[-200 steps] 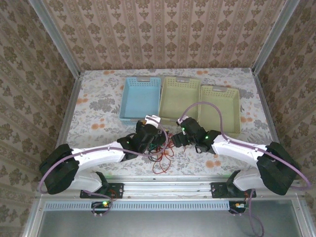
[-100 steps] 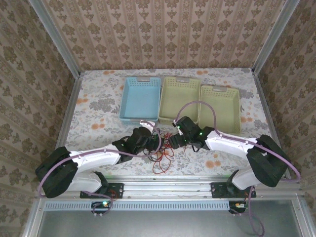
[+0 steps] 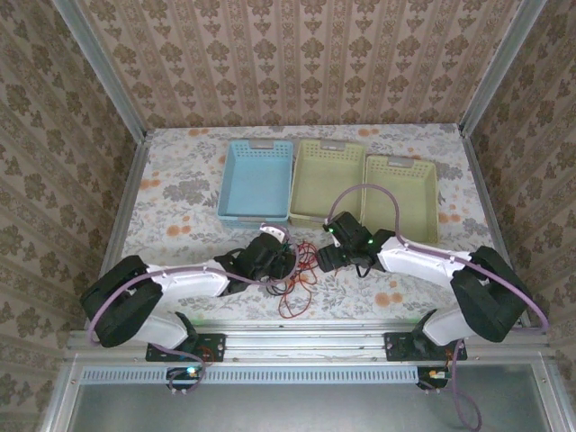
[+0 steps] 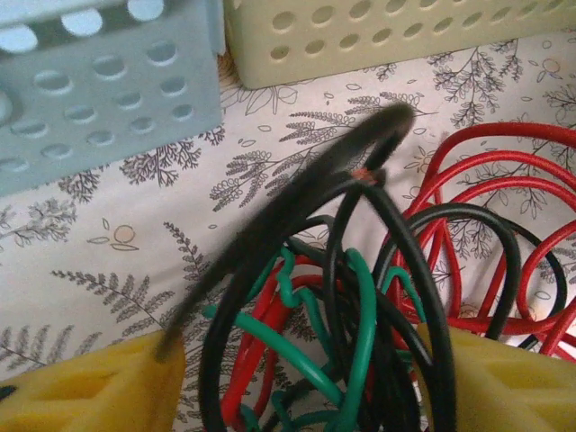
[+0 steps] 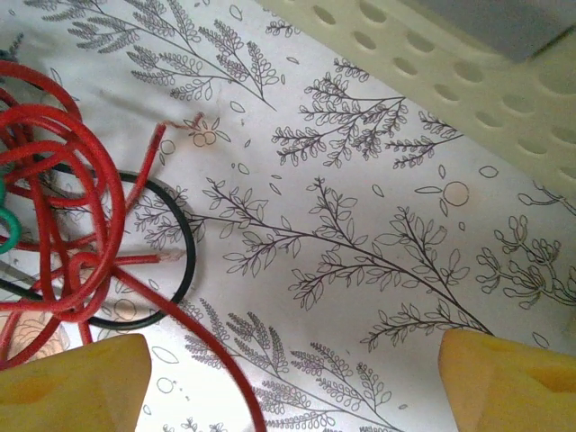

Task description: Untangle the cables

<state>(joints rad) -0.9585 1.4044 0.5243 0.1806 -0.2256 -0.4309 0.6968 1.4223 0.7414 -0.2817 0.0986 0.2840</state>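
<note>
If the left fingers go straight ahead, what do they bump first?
Probably the black cable, looping right between the fingers of the left gripper, with the green cable and red cable tangled just behind. Depth is hard to judge.

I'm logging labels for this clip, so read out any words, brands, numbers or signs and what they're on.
No readable text.
The blue basket, middle green basket, right green basket and cables carry no lettering.
Grey tabs on the basket rims are too small to tell.
</note>
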